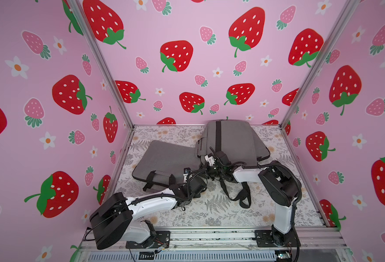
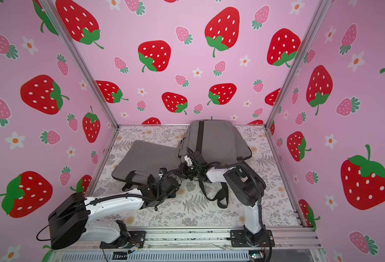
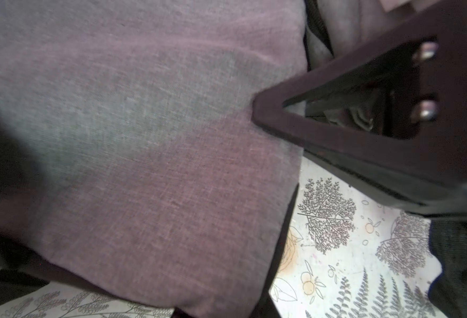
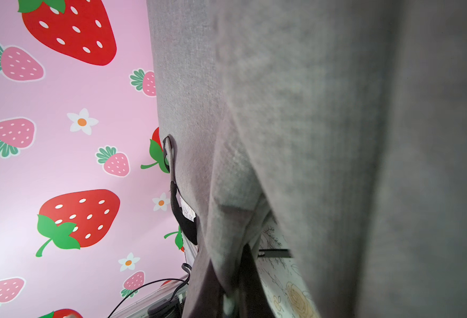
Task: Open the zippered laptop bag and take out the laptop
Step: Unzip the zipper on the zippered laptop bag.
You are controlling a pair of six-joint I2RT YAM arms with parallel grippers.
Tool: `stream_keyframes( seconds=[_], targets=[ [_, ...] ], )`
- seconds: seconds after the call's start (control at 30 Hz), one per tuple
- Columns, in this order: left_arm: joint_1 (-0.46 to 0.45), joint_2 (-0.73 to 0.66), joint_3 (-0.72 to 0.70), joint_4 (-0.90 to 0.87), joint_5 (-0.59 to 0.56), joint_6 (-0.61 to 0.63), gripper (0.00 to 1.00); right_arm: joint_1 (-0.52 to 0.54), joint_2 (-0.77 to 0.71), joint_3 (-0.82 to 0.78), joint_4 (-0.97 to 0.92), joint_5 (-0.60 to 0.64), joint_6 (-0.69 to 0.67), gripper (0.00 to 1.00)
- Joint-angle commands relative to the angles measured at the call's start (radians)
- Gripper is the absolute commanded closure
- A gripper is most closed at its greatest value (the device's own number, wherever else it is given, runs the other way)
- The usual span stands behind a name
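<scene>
Laptop bag (image 1: 234,140) in grey weave, rounded corners, black webbing strap (image 1: 244,203)

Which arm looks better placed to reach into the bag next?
Left, probably. The right claw is shut on the raised grey panel, holding it up. The left claw hovers at the flat grey panel; its grip is unclear.

Front mat (image 1: 221,217) lies open (fern print bare); black strap (image 1: 243,204) and grey bag (image 1: 234,140) block the middle.

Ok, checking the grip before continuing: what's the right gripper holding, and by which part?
The right gripper pinches the laptop bag's raised flap at its near edge, shut on the gray fabric.
</scene>
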Motion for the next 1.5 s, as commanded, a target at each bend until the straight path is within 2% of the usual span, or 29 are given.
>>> stream_keyframes(
  seconds=[0.0, 0.33, 0.47, 0.57, 0.7, 0.73, 0.77, 1.1, 1.27, 1.47],
  targets=[
    [-0.008, -0.009, -0.036, 0.097, -0.057, 0.051, 0.71, -0.030, 0.005, 0.014, -0.006, 0.006, 0.023, 1.00],
    [-0.008, -0.073, -0.116, 0.232, -0.039, 0.133, 0.71, -0.036, 0.010, 0.007, 0.001, 0.003, 0.026, 1.00],
    [-0.011, -0.086, -0.125, 0.235, -0.022, 0.146, 0.81, -0.037, 0.013, 0.009, -0.002, 0.004, 0.026, 1.00],
    [-0.022, -0.092, -0.129, 0.238, -0.019, 0.147, 0.82, -0.039, 0.018, 0.011, 0.007, 0.004, 0.030, 1.00],
    [-0.038, -0.089, -0.130, 0.238, -0.015, 0.155, 0.93, -0.046, 0.026, 0.019, 0.007, 0.003, 0.031, 1.00],
    [-0.042, -0.089, -0.129, 0.234, -0.016, 0.154, 1.00, -0.048, 0.027, 0.019, 0.006, 0.004, 0.032, 1.00],
    [-0.046, -0.091, -0.129, 0.230, -0.017, 0.151, 1.00, -0.050, 0.028, 0.018, 0.007, 0.003, 0.032, 1.00],
    [-0.065, -0.110, -0.138, 0.158, 0.012, 0.132, 0.99, -0.076, 0.025, 0.020, 0.027, -0.001, 0.038, 1.00],
    [-0.066, -0.152, -0.165, 0.229, 0.023, 0.207, 0.82, -0.075, 0.011, 0.018, 0.036, -0.017, 0.043, 1.00],
    [-0.036, -0.145, -0.152, 0.287, 0.052, 0.292, 0.73, -0.076, 0.000, 0.019, 0.044, -0.027, 0.049, 1.00]
  ],
)
